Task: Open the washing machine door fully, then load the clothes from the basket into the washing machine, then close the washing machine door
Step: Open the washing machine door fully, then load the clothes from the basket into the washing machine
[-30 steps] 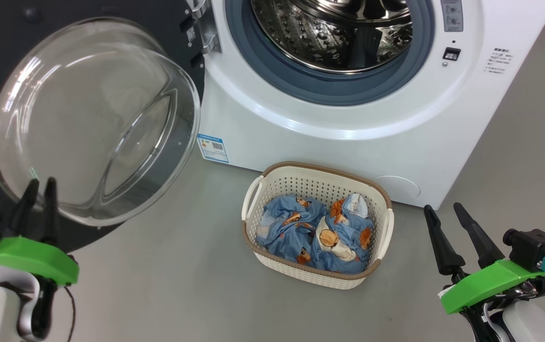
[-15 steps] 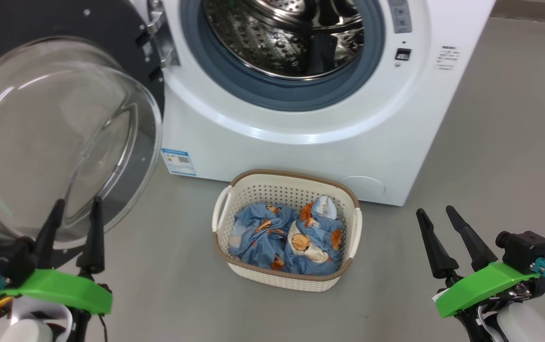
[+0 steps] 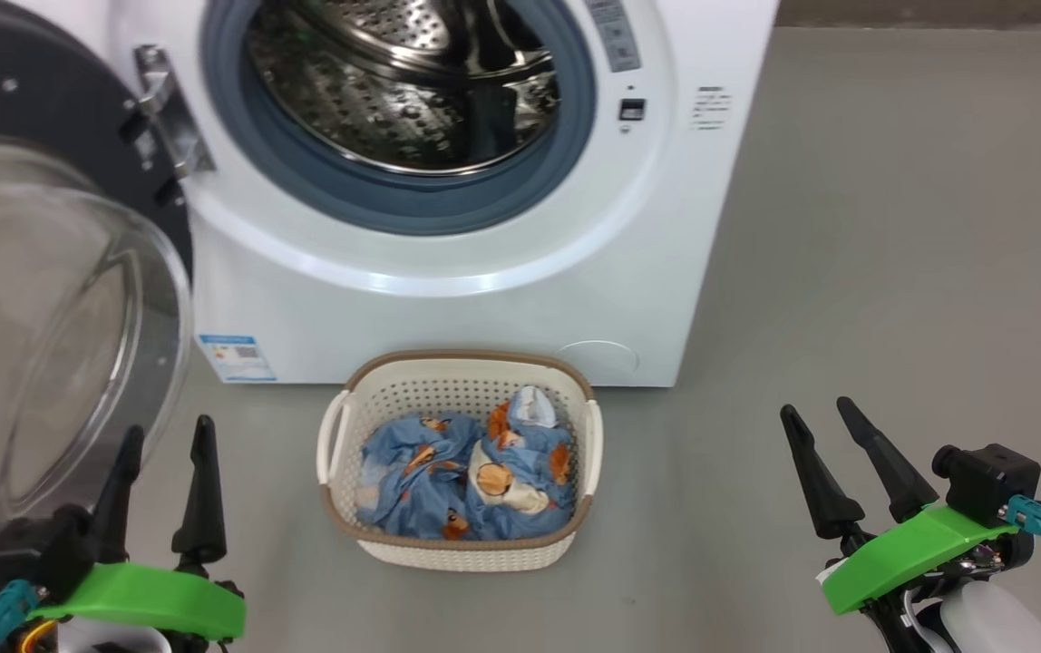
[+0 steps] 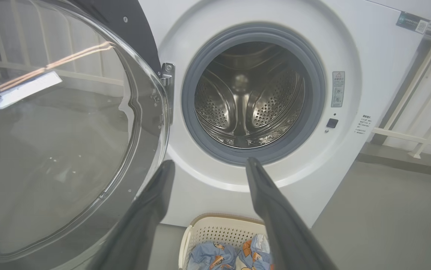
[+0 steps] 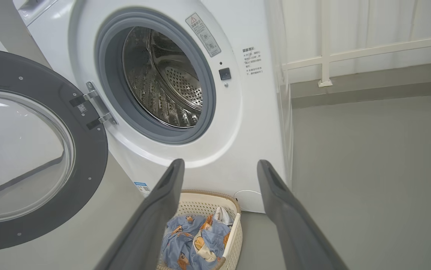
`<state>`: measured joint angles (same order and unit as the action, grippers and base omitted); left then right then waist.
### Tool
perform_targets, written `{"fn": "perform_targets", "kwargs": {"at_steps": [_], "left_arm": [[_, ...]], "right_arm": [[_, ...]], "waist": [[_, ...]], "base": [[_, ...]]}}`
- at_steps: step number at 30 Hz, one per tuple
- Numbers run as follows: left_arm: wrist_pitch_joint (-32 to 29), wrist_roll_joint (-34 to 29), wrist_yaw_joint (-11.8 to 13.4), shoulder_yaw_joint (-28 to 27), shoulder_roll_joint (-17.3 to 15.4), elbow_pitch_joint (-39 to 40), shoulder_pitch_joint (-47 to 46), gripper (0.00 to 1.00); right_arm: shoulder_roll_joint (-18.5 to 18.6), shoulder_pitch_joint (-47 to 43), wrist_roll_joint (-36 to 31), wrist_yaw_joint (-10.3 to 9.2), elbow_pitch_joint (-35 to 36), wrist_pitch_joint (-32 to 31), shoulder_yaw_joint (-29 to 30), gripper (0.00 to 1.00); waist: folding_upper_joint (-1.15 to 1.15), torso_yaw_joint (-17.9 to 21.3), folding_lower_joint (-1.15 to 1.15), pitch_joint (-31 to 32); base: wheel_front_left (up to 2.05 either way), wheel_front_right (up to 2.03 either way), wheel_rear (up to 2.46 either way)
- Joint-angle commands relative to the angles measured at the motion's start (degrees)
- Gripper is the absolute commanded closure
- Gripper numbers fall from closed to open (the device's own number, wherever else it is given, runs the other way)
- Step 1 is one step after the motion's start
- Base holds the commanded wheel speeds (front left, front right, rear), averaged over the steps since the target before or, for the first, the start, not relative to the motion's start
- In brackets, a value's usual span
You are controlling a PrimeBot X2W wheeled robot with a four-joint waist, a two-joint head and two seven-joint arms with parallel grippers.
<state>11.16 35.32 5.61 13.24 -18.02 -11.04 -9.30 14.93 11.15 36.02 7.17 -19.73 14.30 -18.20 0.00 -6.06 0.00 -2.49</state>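
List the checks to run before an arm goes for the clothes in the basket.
1. The washing machine door is swung well clear of the opening: ok.
2. That door is at its full stop: cannot tell.
3. The drum has nothing in the way: ok.
4. The basket stands upright on the floor before the washing machine, the clothes exposed: ok.
5. The left gripper is open and empty: ok.
6. The right gripper is open and empty: ok.

Left gripper at lower left, two dark fingers pointing up, jaws spread wide, nothing held, right gripper at lower right, fingers leaning up and leftward, jaws equally wide, nothing held, left green bracket and right green bracket at the finger bases, arms well apart.
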Motion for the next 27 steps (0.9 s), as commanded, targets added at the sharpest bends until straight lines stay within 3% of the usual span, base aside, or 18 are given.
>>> {"fn": "perform_targets", "kwargs": {"at_steps": [1,13,27], "left_arm": [[0.8,-0.3,0.3,-1.9,-1.3,1.2,-0.8,0.00],[3.0,-1.1,-0.1,-2.0,0.0,-0.3,1.8,0.00],[3.7,-2.8,-1.0,-3.0,1.1,-2.2,2.6,0.00]], "right_arm": [[0.9,0.5,-0.2,0.32,1.4,0.7,-0.9,0.00],[1.8,0.2,-1.8,0.32,1.8,0.7,0.4,0.00],[2.5,0.0,-3.9,0.32,2.5,0.7,3.4,0.00]], "waist": [[0.00,2.7,0.00,0.9],[0.00,7.1,0.00,2.5],[0.00,8.3,0.00,2.7]], "base": [[0.00,0.00,0.00],[0.00,0.00,0.00],[0.00,0.00,0.00]]}}
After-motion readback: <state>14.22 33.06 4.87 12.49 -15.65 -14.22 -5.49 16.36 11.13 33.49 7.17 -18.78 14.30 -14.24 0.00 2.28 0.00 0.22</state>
